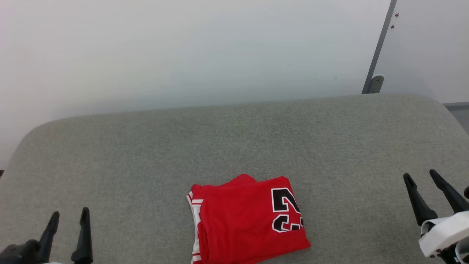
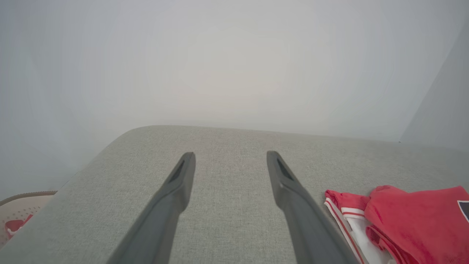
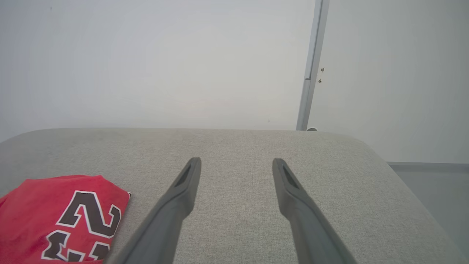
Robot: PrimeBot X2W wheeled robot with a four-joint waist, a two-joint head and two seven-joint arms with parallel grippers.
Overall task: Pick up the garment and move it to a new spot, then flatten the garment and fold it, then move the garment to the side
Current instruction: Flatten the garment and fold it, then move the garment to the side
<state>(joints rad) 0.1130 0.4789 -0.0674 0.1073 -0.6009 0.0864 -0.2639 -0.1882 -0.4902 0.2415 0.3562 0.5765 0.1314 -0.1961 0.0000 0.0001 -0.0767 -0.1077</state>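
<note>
The shirt (image 1: 249, 220) is lying folded at the bench's (image 1: 234, 139) near edge; seemingly only moving it aside is remaining. Left fingers (image 1: 84, 234) and right fingers (image 1: 417, 201) are hovering wide open, empty.

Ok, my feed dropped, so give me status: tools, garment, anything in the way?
Left tool open, empty, left of garment. Right tool open, empty, to its right. Garment folded on grey cushion. Nothing between tools and garment.
</note>
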